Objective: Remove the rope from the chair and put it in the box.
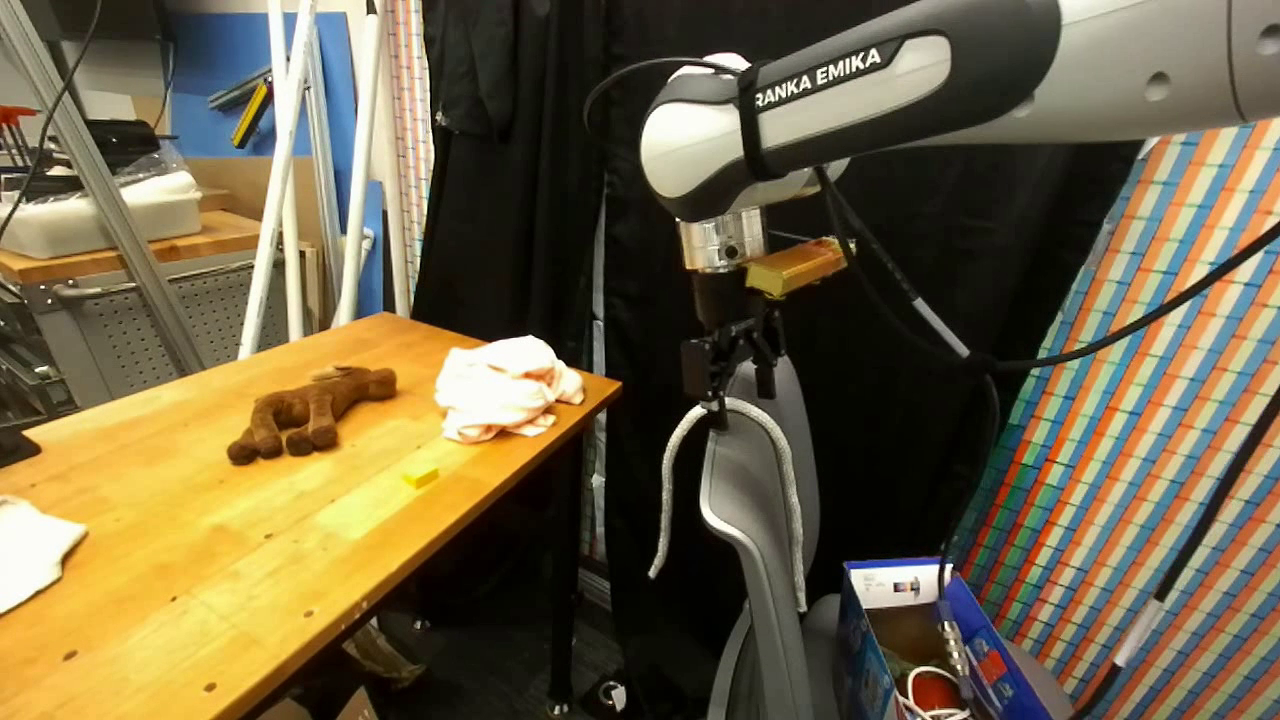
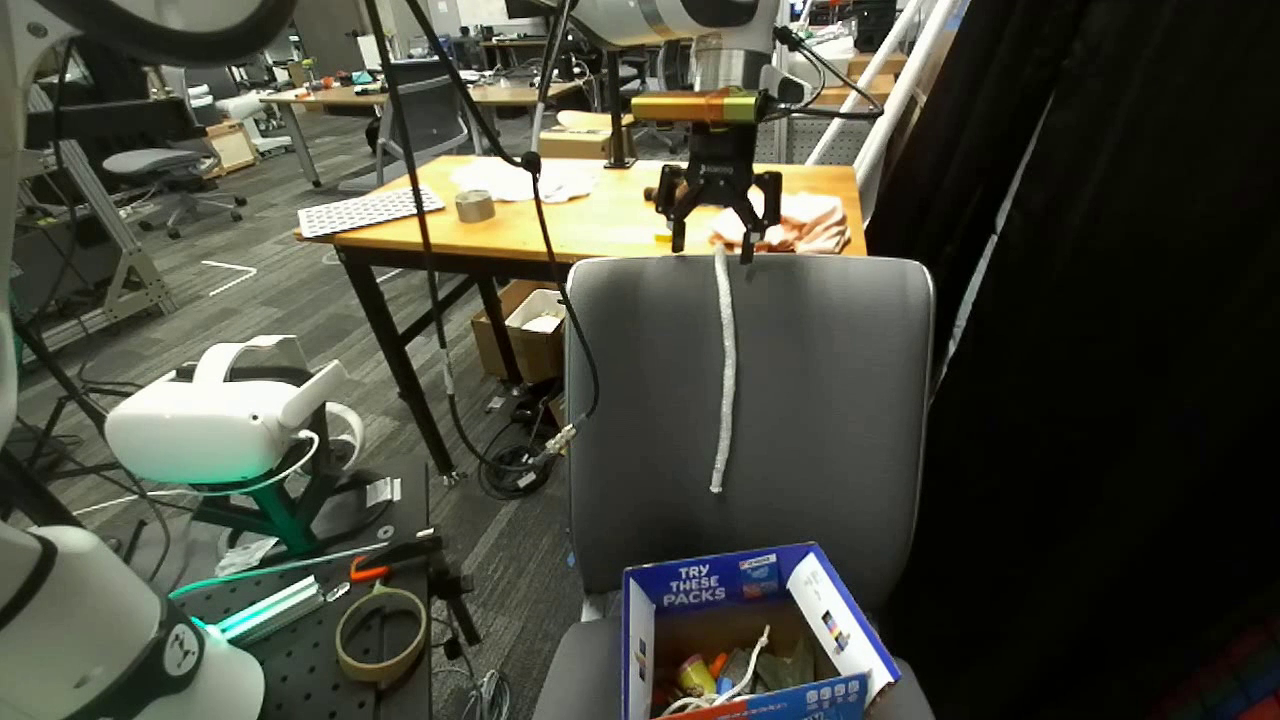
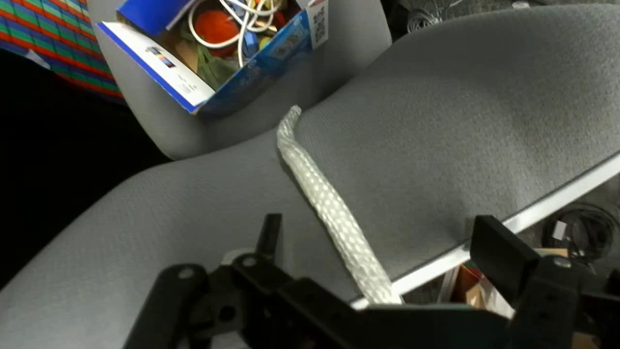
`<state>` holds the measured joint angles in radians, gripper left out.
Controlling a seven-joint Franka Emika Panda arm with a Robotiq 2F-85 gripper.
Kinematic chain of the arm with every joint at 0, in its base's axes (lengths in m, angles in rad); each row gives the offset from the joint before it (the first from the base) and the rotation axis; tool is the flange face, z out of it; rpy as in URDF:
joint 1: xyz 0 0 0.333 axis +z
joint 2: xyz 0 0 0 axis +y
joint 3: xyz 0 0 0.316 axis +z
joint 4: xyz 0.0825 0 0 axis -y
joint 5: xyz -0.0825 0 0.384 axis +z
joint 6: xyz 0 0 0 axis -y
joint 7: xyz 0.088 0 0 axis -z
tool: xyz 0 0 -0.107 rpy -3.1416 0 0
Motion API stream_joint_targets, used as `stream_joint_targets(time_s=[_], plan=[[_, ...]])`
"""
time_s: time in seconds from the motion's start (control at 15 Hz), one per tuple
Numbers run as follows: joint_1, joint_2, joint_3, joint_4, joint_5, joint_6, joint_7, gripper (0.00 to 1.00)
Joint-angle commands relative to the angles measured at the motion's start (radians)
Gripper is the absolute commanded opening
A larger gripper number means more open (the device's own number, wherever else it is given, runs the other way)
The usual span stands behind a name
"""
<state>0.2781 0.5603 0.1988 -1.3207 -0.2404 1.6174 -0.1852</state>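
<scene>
Rope [image 2: 727, 370], hand [image 2: 714, 246] pointing down; fingers [image 3: 500, 259] apart

this is a robotics lab in an open office, b/c there is a robot arm [image 1: 860, 110], a vr headset [image 2: 205, 435], a metal frame [image 1: 108, 200], plus a wheeled chair [image 2: 160, 162] & a far desk [image 2: 510, 94] on grey carpet [image 2: 280, 295].

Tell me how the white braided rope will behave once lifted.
The white braided rope is probably floppy with slight spring: it drapes over the gray chair back yet bows into a rounded arch. It looks slim, so likely light. Both ends hang loose, so they may swing and could catch on the blue box.
</scene>
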Motion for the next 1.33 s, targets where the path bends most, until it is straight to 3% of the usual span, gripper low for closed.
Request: stream_joint_targets(time_s=[0.0, 0.6, 0.73, 0.93, 1.27], plan=[[-0.019, -0.004, 0.019, -0.001, 0.082, 0.043, -0.07, 0.74], [-0.042, -0.027, 0.01, -0.001, 0.146, 0.056, -0.075, 0.05], [-0.043, -0.026, 0.01, -0.001, 0.155, 0.066, -0.074, 0.02], [-0.033, -0.034, 0.001, -0.001, 0.142, 0.068, -0.054, 0.06], [0.002, -0.146, -0.012, 0.048, 0.094, 0.017, 0.042, 0.06]])
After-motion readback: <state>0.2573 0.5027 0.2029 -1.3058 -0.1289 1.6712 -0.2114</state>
